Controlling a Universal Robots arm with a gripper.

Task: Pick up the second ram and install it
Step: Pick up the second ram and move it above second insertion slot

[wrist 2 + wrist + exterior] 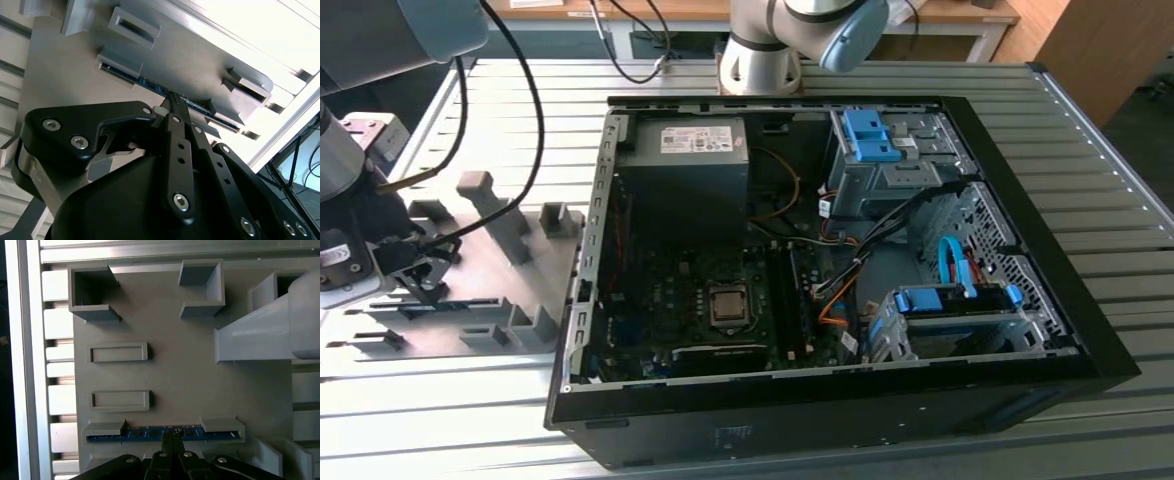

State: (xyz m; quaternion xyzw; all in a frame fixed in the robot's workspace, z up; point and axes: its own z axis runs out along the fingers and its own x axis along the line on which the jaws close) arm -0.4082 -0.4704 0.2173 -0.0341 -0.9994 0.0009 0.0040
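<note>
An open black metal computer case (pixel 854 415) is laid on a ribbed aluminium table (pixel 1081 130). A grey plastic holder tray (pixel 494 275) is set beside the case, on the exterior view's left.

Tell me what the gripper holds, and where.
The gripper pinches the second ram at mid-length; it sits in the grey holder blocks.

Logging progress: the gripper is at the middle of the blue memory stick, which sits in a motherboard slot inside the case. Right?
Not the slot: the second ram sits in its grey holder, as the first wrist view shows. The gripper is at its middle.
</note>
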